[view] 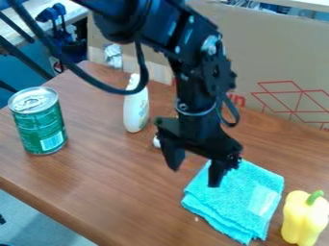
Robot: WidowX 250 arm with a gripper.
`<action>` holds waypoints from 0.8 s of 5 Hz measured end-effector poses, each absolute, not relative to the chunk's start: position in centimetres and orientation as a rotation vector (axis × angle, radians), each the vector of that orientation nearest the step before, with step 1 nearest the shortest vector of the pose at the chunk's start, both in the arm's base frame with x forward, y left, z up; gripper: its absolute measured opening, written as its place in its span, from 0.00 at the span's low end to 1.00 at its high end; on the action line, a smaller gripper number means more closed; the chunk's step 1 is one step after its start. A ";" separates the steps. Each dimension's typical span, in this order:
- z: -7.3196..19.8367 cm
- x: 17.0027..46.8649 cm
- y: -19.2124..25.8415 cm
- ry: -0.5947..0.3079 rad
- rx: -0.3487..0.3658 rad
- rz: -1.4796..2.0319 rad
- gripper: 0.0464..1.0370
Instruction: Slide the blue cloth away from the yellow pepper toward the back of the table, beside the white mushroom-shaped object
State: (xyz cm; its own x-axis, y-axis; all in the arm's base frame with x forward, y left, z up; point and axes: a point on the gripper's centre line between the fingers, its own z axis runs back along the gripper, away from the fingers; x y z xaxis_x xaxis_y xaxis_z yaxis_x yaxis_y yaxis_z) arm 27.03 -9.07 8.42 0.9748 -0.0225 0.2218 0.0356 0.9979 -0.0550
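Note:
The black gripper hangs over the middle of the table, open, its two fingers apart with nothing seen between them. Its right finger overlaps the upper left part of a folded turquoise cloth; whether it touches the cloth I cannot tell. Behind and left of the gripper lies a white bottle. A small white object is partly hidden behind the gripper's left side. At the far left a green can stands upright. A yellow toy pepper with a green stem stands right of the cloth.
The brown wooden table has its front edge running diagonally at lower left. A cardboard panel stands along the back. Near its left end is a crumpled white item. Blue-handled tools stand beyond the table at upper left.

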 end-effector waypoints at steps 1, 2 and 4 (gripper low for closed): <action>7.1 27.9 -10.2 -0.224 -0.081 0.004 0.96; 6.1 28.7 -10.7 -0.200 -0.100 0.035 0.96; 5.2 28.1 -11.8 -0.111 -0.084 -0.032 0.96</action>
State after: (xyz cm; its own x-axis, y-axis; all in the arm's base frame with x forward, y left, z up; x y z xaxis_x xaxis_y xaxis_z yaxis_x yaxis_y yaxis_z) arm 28.13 -11.82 5.23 0.9933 -0.0273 0.1124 0.0367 0.9959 -0.0823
